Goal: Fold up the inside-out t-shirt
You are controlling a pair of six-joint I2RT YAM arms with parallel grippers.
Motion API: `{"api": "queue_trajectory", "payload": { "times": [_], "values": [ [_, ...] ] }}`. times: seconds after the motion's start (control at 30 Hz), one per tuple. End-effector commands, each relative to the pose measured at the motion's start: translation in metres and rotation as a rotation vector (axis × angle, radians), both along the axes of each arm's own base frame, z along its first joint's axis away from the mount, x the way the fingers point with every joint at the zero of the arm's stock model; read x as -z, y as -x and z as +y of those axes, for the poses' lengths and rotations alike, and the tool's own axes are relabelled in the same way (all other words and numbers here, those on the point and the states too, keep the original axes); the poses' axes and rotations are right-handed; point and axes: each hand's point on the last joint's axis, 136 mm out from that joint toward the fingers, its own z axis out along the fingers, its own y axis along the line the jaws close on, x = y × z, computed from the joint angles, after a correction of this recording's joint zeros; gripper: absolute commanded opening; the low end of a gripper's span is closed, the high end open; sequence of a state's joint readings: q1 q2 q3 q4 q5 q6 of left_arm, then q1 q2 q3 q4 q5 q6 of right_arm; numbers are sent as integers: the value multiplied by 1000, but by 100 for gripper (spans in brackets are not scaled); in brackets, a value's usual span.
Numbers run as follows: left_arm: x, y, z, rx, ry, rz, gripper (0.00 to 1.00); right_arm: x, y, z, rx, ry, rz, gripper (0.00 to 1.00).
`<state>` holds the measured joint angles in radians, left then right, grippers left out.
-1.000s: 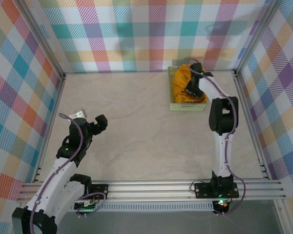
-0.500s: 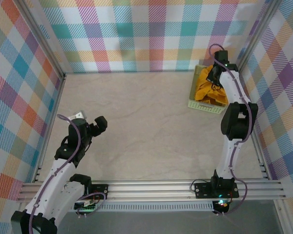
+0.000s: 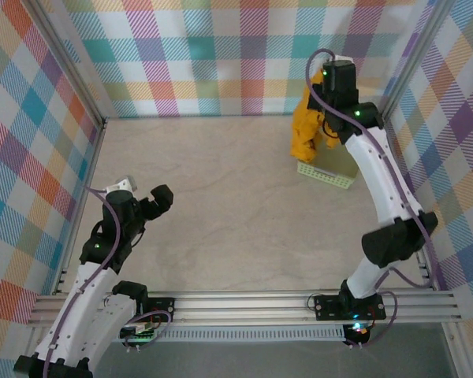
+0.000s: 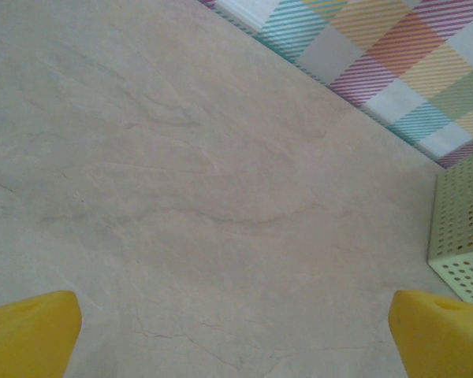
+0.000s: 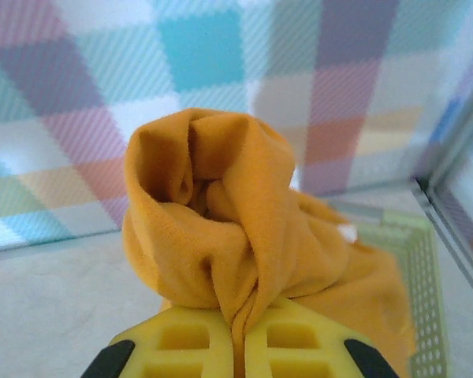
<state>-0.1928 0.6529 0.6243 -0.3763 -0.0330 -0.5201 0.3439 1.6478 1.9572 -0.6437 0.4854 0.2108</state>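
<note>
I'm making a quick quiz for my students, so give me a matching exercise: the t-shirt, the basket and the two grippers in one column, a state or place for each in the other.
Column one:
1. t-shirt
2. basket
3. left gripper
4. right gripper

Column two:
A. open above the bare table
B. standing near the back right corner
C. shut on yellow cloth
D. bunched up, hanging from a gripper

Pairs: 1-D, 2-B, 3-A, 4-C
</note>
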Motion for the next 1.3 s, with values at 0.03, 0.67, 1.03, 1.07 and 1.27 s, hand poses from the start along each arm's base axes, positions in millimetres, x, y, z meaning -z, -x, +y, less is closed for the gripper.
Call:
{"api": "queue_trajectory", "payload": {
  "times": [0.03,0.67,1.03,1.07,1.27],
  "values": [
    [-16,9,0,9,22,-19,100,-79,41,26,-90,70,-239,0],
    [-13,14,2,2,13,-12,100,224,-2,91,-126,-179,428,0],
    [-3,9,0,6,19,3,100,285,5,-34,277,-122,531,0],
    [-3,8,0,7,21,2,100,284,7,-41,292,-123,528,0],
    [0,4,-5,23,33,25,100,242,7,-17,110,-171,448,0]
  ]
}}
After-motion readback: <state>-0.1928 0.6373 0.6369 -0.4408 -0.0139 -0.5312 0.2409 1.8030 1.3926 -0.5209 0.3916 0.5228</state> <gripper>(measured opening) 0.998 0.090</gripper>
